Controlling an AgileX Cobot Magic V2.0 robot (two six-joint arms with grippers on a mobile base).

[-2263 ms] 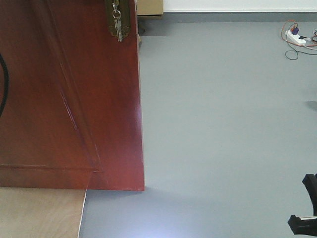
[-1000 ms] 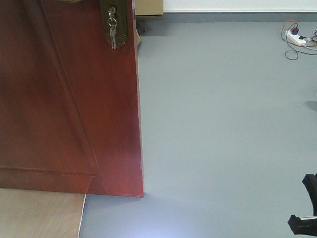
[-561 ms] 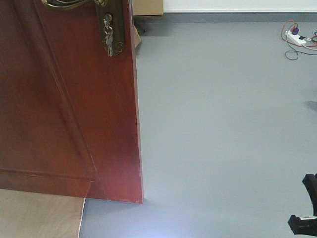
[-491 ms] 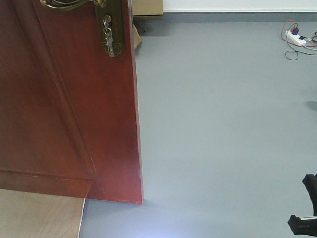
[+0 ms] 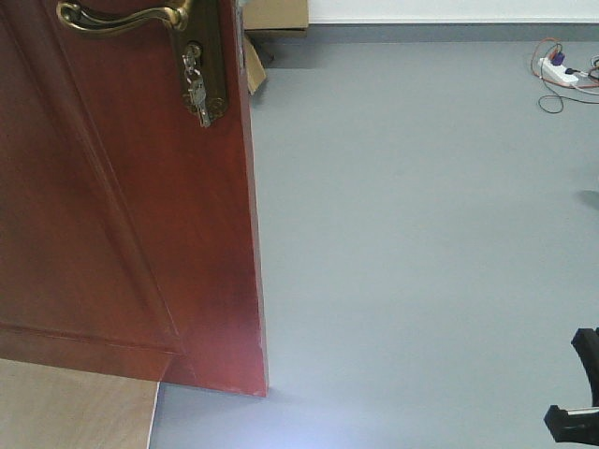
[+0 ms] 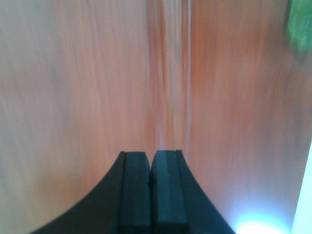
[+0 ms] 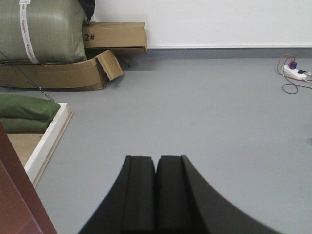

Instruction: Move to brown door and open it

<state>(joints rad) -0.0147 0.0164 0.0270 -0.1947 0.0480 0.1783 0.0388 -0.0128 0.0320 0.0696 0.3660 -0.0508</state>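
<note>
In the exterior front-facing view, the brown door (image 5: pixel 122 206) fills the left side of the frame, its glossy reddish panel running from the top edge down to a bottom corner near the lower middle. A curved brass lever handle (image 5: pixel 117 16) sits at the top left, pointing left from a dark bronze lock plate (image 5: pixel 202 56), and a bunch of keys (image 5: pixel 197 94) hangs from the lock. Below the door's bottom edge lies a pale wooden board (image 5: pixel 75 407). To the right of the door stretches the grey floor (image 5: pixel 421 234). A white power strip (image 5: pixel 560 70) with tangled cables lies on the floor at the far right, near the wall. A black part of the robot shows at the lower right corner.

In the left wrist-mounted view, the left pincer (image 6: pixel 152 190) has its two black pads pressed together with nothing between them. Just ahead of it the door's reddish-brown surface fills almost the whole frame, blurred, with a vertical groove running down the middle.

In the right wrist-mounted view, the right pincer (image 7: pixel 156 192) is likewise closed, pad against pad, holding nothing, and it points out over the grey floor. A sliver of the door shows at the lower left corner. Beyond it lie a white wooden frame (image 7: pixel 48 139), green sacks (image 7: pixel 27 111), flattened cardboard boxes (image 7: pixel 73 73) and a large green bale (image 7: pixel 41 31) by the wall.
</note>
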